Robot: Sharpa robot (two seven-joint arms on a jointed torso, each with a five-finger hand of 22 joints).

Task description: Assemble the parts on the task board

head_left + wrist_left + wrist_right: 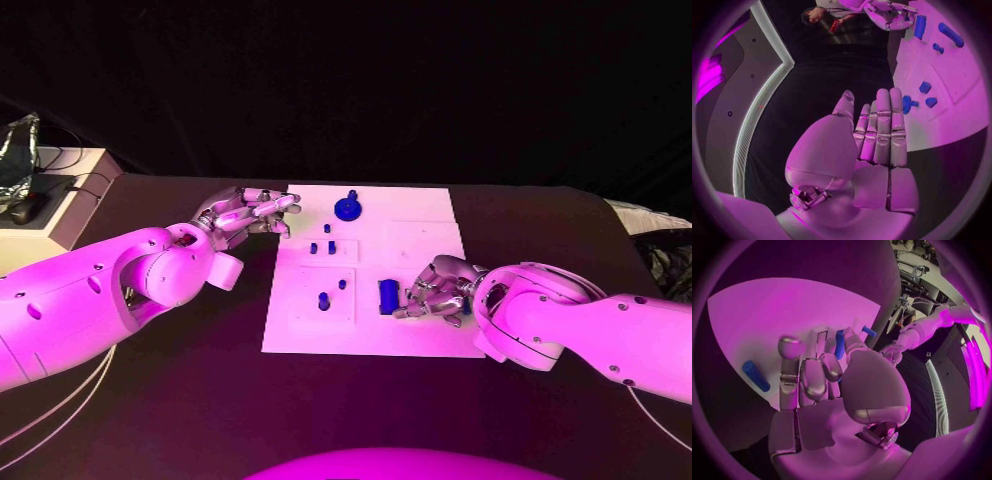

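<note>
Over task board [433, 225], right hand [437, 290] curled, empty

The task board [433, 225] looks like smooth matt plastic, its blue parts [388, 295] slightly glossy. Both hands, left [245, 213] and right [437, 290], gleam like polished metal. The bench [188, 400] is dull black.

No legible txt or labels anywhere.

Board middle crowded, near edge bare

Small blue parts [330, 247] dot the task board [418, 235]; its near strip looks free, apparently unobstructed.
</note>
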